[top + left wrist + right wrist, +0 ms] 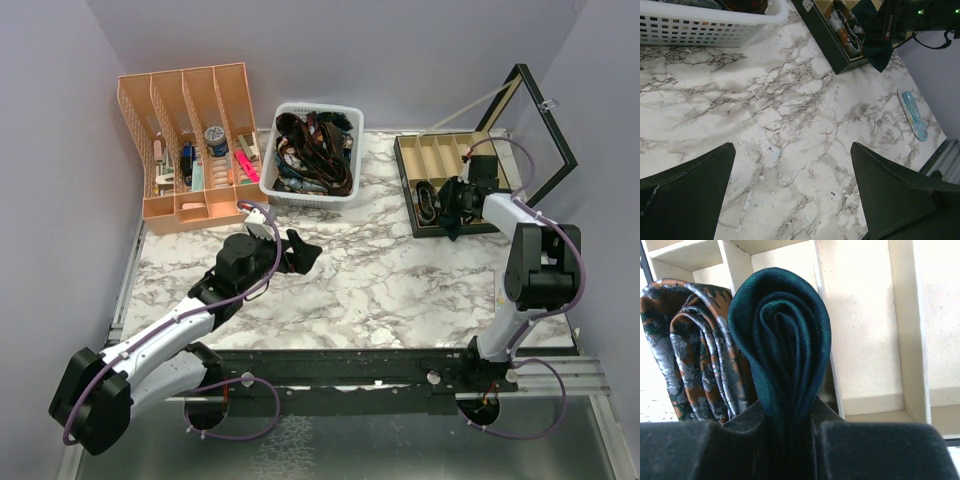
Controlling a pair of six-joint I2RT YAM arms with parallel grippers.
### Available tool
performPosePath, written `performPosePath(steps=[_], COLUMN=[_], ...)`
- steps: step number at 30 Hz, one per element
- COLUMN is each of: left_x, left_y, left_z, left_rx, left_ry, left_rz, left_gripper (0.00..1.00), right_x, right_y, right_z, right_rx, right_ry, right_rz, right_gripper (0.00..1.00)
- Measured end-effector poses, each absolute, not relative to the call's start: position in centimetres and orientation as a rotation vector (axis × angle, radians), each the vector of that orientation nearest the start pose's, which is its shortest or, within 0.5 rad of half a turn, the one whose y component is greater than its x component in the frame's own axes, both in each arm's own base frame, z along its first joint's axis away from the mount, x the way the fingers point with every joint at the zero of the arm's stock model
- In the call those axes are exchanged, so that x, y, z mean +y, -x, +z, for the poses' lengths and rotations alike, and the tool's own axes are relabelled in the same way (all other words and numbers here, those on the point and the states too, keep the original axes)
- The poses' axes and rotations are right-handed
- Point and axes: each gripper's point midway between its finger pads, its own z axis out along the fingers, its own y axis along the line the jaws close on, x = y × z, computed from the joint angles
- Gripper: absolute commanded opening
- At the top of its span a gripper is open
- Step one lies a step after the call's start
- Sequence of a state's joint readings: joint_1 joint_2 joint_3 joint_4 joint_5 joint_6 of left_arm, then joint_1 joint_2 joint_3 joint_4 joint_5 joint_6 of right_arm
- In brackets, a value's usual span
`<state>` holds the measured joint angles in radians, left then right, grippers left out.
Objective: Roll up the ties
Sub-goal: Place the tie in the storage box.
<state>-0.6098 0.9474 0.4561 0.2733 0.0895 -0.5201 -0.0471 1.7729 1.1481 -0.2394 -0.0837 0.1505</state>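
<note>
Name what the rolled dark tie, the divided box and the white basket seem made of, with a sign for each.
The rolled dark tie, pinched in the right claw: woven fabric, probably silk or a look-alike, given its fine weave and green sheen. The divided box: likely pale board or wood, matte and grainy. The white basket: moulded plastic, smooth with a grid of holes.

Bright, even light (soft shadows); sharp frames.

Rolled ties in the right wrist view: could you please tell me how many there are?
2. A dark teal tie is pinched in the right end effector; a brown-and-silver patterned tie sits beside it on its left, in the divided box. More may be hidden.
</note>
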Motion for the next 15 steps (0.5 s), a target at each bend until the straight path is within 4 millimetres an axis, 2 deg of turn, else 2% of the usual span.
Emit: performPosePath(steps=[9,15], left_x=[-22.86,-22.93], left_y=[-26.25,-26.2], left_z=[17.44,17.36], left_rx=[1.874,1.877], left_ry=[-0.155,-0.159], left_rz=[-0.881,-0.886], left_gripper=[0.99,0.99], right_x=[-0.68,-0.91], right_y=[-43.98,-44.52], right_z=[5.99,5.44], right_rx=[2.411,2.436], right_ry=[0.007,0.073], right_rz=[0.071,0.043], right_gripper=[0.01,0.01])
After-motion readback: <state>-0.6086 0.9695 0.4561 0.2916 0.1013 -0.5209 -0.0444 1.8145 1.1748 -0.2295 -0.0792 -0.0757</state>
